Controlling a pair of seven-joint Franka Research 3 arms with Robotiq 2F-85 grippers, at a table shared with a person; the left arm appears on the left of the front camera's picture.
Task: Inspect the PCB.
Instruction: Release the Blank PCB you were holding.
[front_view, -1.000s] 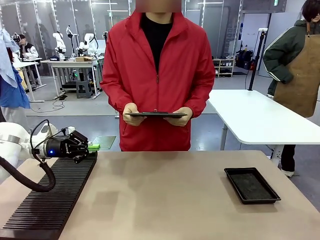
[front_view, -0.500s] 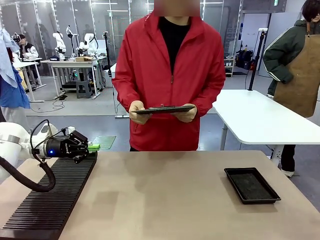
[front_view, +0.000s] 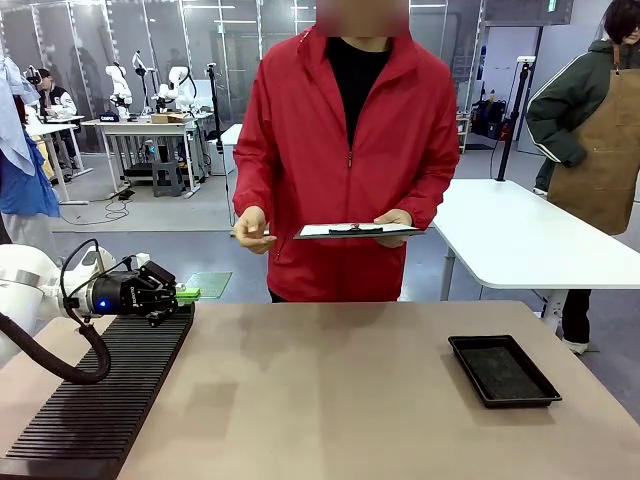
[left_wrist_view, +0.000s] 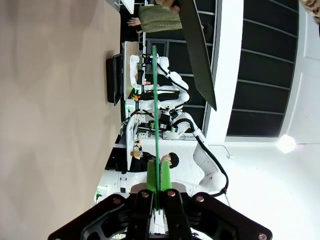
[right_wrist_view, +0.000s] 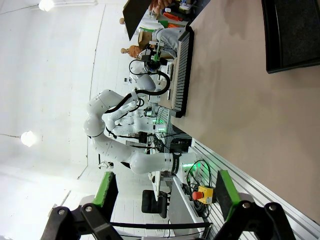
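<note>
On the table, a slotted rack lies along the left side and a tray sits near the right edge, well apart. The left gripper hangs over the rack's far end, clamping the PCB, which juts out past the table's far edge. Behind the table, at the middle, a person holds a clipboard level at the waist. A second table stands behind on the right, with another person beside it.
</note>
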